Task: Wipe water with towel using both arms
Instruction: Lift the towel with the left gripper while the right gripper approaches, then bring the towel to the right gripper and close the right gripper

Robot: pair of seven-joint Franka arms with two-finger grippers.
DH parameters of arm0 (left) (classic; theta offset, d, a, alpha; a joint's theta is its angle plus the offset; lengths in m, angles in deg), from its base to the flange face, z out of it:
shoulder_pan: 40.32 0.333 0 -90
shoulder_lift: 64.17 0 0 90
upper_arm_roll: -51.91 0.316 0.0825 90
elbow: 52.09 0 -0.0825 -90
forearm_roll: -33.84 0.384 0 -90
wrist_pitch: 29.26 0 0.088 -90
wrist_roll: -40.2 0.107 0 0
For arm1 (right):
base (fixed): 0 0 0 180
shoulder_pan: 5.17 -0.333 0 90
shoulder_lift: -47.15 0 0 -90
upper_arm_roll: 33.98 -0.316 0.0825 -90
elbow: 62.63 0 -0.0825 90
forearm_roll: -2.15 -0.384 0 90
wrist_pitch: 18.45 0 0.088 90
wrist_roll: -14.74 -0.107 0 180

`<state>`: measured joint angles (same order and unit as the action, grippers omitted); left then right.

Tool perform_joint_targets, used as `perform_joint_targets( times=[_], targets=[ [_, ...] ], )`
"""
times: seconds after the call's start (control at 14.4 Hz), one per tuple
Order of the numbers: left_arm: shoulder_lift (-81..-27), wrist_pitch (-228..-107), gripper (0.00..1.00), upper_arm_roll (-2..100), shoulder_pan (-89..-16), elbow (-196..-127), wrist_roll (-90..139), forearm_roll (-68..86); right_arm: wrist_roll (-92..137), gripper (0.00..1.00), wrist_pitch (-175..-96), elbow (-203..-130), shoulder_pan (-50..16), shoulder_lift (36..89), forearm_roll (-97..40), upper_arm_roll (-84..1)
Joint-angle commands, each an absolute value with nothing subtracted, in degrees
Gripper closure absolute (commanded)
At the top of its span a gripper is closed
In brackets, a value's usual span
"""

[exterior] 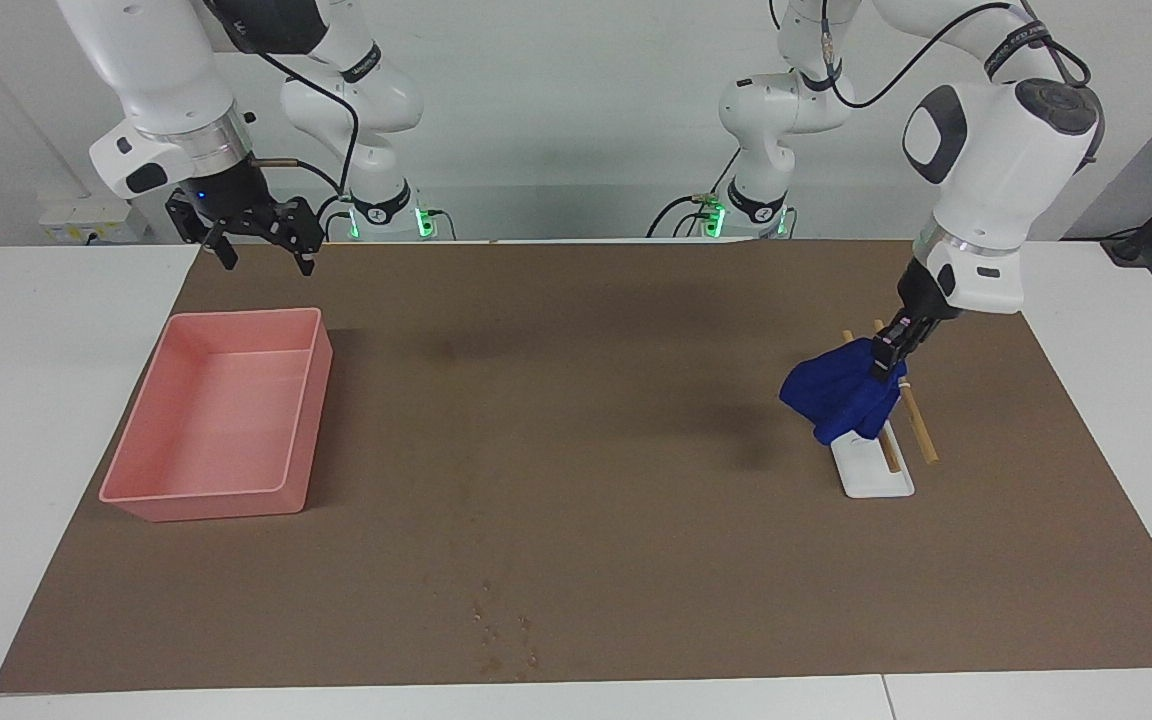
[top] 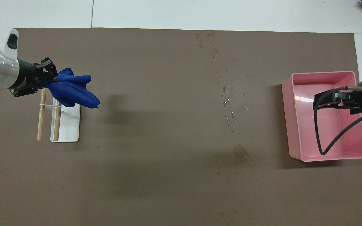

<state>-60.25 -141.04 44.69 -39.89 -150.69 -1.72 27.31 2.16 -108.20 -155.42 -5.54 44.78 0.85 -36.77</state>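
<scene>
Your left pincer (exterior: 886, 355) grips the blue towel (exterior: 841, 400) over its rack (exterior: 876, 470); right pincer (exterior: 256, 235) waits open above the pink bin (exterior: 226, 415). Next, carry it to the water (top: 239, 150) mid-counter.

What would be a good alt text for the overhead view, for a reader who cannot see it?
The left gripper holds a blue towel in the air over a white rack on brown matting. The water marks the matting mid-table, and the right gripper waits over a pink bin.
</scene>
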Motion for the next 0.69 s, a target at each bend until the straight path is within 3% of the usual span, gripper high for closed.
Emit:
perform_joint_targets(
  times=[0.0,0.35,0.62],
  targets=[
    [-62.5,-139.65,1.0,43.57,-40.76,-150.35,-14.86,19.55,-6.49,0.0,-110.56,-157.11,-4.91,43.55,-4.16,-38.37],
    [-63.82,-140.53,1.0,33.47,-40.76,-149.56,-30.01,14.07,-33.46,0.01,-117.49,-157.11,-5.6,45.21,-12.42,-45.22],
    [-63.82,-145.43,1.0,27.84,-40.76,-148.51,-46.87,9.68,-53.33,0.01,-127.15,-156.94,-12.45,47.67,-15.16,-45.23]
  ],
)
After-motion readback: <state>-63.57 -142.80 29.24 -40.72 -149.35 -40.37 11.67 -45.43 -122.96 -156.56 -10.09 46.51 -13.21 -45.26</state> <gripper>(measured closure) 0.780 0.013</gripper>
